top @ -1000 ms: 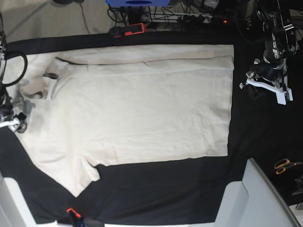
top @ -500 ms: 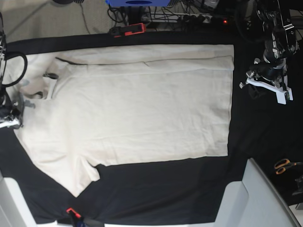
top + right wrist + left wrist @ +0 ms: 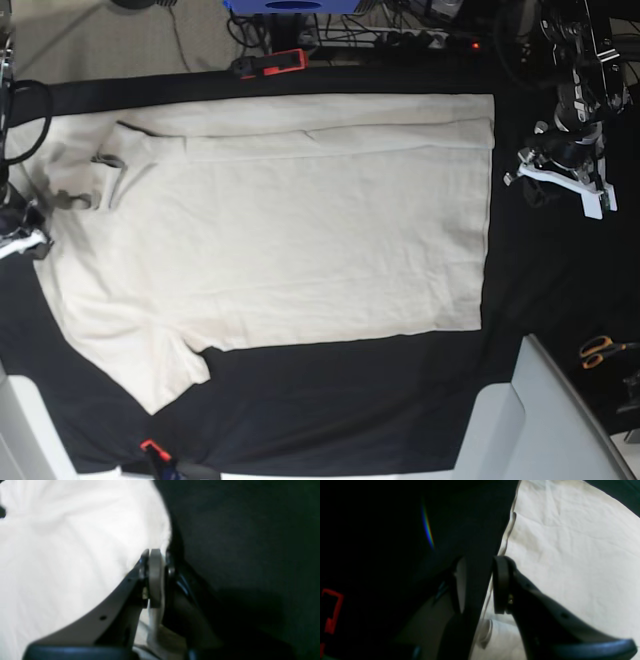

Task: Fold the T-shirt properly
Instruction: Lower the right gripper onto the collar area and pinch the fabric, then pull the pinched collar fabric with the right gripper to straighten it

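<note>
The cream T-shirt (image 3: 300, 230) lies spread flat on the black tablecloth (image 3: 350, 400), collar at the left and hem at the right. The top edge is folded over in a strip. At the shirt's left edge my right gripper (image 3: 25, 240) is shut. In the right wrist view its jaws (image 3: 156, 552) pinch the edge of the white T-shirt (image 3: 62, 555). My left gripper (image 3: 565, 185) hovers over the black cloth just right of the hem. In the left wrist view the left gripper (image 3: 481, 562) stands open, only black cloth in the gap, beside the T-shirt (image 3: 570, 555).
Orange-handled scissors (image 3: 600, 350) lie at the right edge. A red and black tool (image 3: 270, 64) sits beyond the table's far edge, with cables behind it. Pale grey panels (image 3: 540, 420) stand at the bottom right, and a small red clamp (image 3: 152, 450) at the front edge.
My right gripper has closed on the shirt's left edge and shifted slightly upward, tugging the fabric near the collar. The left arm has barely moved.
</note>
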Robot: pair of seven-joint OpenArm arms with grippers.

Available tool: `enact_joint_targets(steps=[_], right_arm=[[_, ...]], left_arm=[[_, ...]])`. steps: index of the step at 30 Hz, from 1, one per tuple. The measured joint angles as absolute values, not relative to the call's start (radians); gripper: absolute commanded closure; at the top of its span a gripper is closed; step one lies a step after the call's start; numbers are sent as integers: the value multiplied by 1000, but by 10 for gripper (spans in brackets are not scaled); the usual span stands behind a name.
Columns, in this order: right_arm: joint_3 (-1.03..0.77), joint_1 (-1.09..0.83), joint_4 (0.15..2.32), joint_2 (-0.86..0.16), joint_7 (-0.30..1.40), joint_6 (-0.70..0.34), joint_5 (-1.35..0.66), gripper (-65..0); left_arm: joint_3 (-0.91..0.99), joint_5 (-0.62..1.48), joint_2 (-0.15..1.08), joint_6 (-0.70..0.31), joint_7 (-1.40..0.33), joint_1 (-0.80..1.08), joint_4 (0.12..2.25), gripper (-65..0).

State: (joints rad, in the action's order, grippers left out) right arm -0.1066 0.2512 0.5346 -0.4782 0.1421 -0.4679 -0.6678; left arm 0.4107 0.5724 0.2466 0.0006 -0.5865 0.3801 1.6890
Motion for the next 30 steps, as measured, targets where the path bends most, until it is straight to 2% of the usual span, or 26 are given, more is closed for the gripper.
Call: enact_joint_targets(steps=[8,15,23,30], right_arm=[[-112,173,711,-478,202,-471,-672,-3],[-316,103,848,-472,370,-471,-668,-3],[-400,7,1024,-462,521,-478,-669,-2],[-481,-76,1157,-406,636,-479,-668,-2]], left_arm=[[407,572,250,1,-587,379,1689,-174],[411,572,252,1,-587,380,1689,-174],[408,572,252,1,-588,379,1689,-174],[408,572,252,1,-588,379,1689,-174]])
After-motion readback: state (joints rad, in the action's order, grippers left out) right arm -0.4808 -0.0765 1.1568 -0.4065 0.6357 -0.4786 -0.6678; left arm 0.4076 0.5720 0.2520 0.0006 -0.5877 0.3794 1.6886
